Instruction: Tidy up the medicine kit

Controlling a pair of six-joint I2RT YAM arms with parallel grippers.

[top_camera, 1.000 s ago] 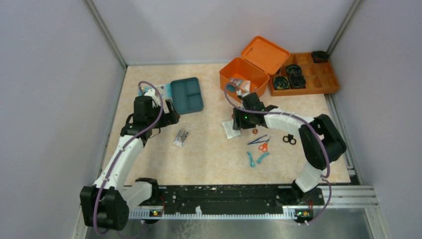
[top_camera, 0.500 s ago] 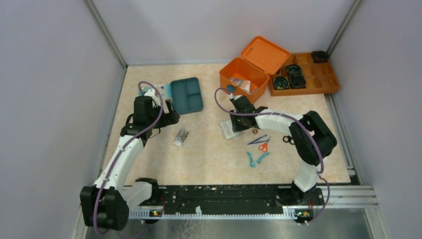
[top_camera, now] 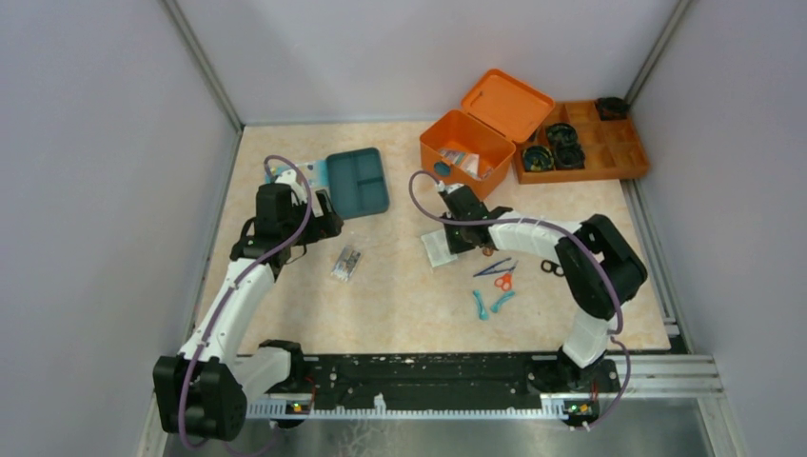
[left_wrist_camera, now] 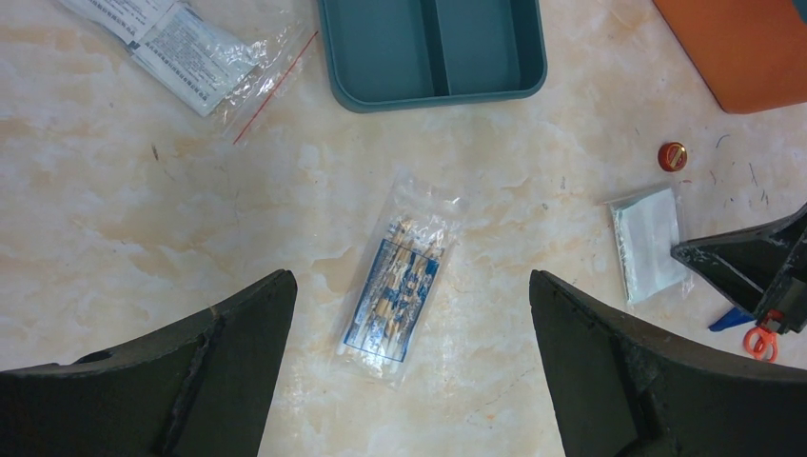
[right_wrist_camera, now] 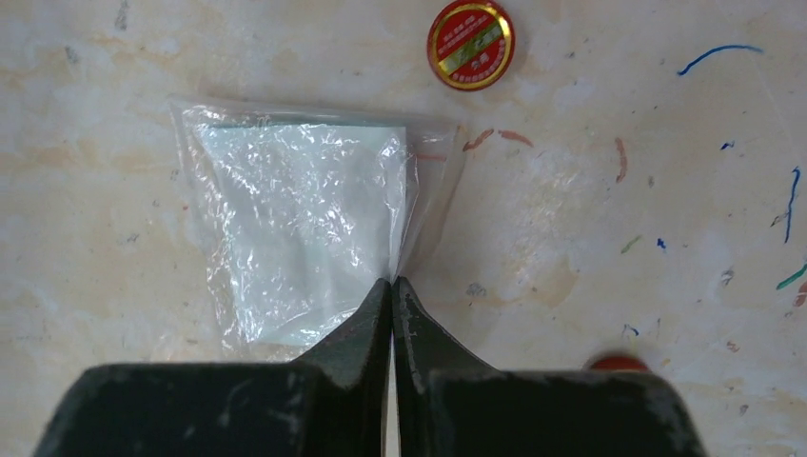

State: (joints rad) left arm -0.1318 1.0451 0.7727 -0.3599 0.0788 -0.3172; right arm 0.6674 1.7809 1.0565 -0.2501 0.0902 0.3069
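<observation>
Orange medicine kit [top_camera: 506, 103] stands open at the counter's [top_camera: 400, 295] far right. In front, the right gripper [right_wrist_camera: 391, 283] pinches a clear pouch's [right_wrist_camera: 305, 228] edge. The left gripper [left_wrist_camera: 409, 283] gapes wide above a swab packet [left_wrist_camera: 395, 309].

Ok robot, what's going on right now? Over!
Left tool open, above swab packet. Right tool shut on clear packet edge. Medicine kit lid open. Red cap beside packet, not blocking.

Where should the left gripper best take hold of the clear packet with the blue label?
Probably across its narrow width, near the middle, from straight above. The packet lies flat on the table, thin, its long axis crossing the closing line of the open left gripper.
</observation>
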